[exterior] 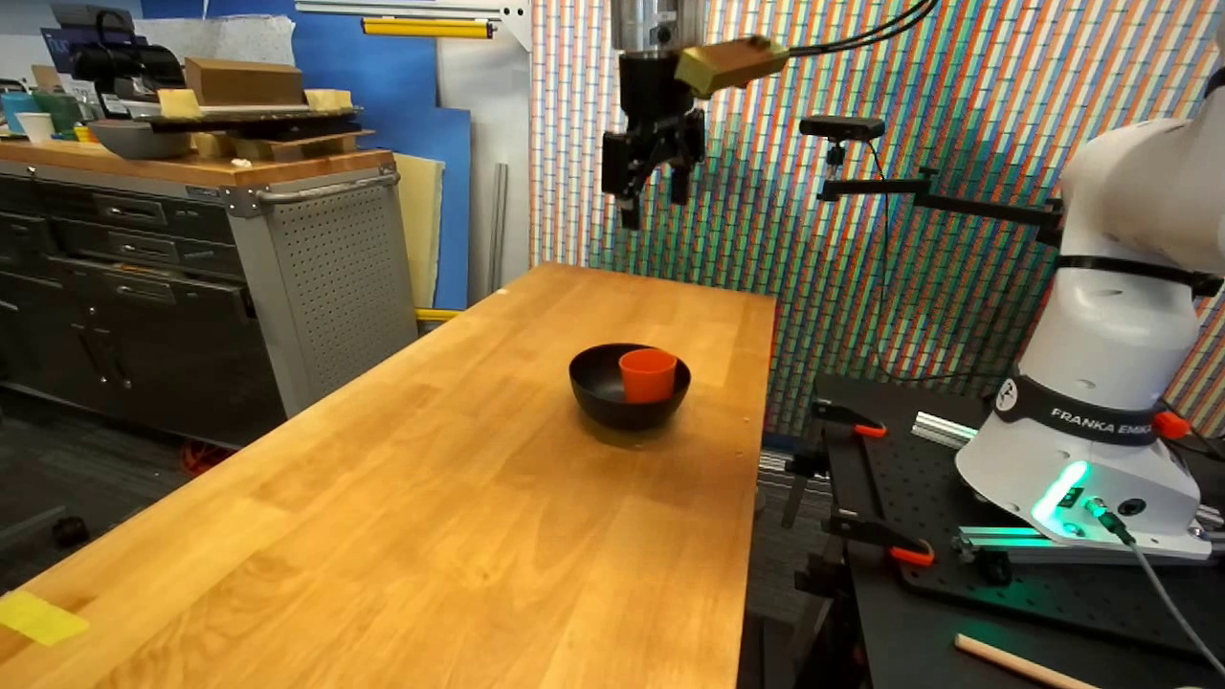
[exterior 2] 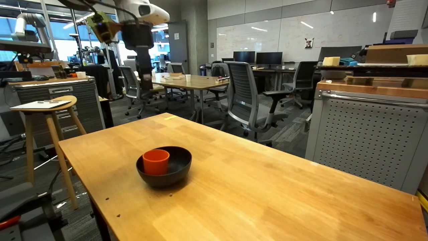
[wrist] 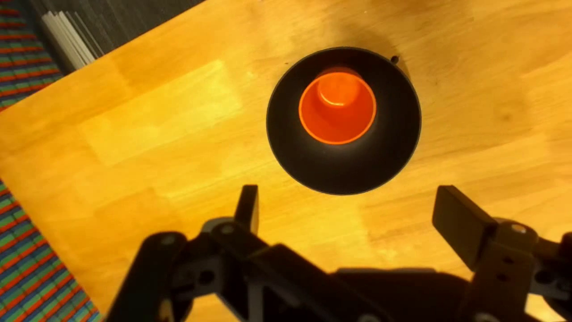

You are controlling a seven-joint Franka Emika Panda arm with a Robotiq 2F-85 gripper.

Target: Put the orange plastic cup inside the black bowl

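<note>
Wrist view: The Robotiq gripper (wrist: 346, 199), spread wide, pinches nothing, the black bowl (wrist: 346, 172) below. In an exterior view, it hangs well above the wooden tabletop (exterior: 459, 498), I'd say to spare finished work. In an exterior view, the orange plastic cup (exterior 2: 156, 163) stands off-center inside the bowl, whose wall likely steadies it.

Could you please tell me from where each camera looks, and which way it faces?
An exterior view: from the end of the table with yellow tape, looking along it toward a striped backdrop; the arm base and gripper show.
An exterior view: near the opposite end, facing back toward the tape, a chair and whiteboard; part of the arm and gripper show.
Wrist view: on the wrist, looking down at the orange cup inside the black bowl; the gripper's fingers show.
Both exterior views share table, cup, bowl and gripper.
</note>
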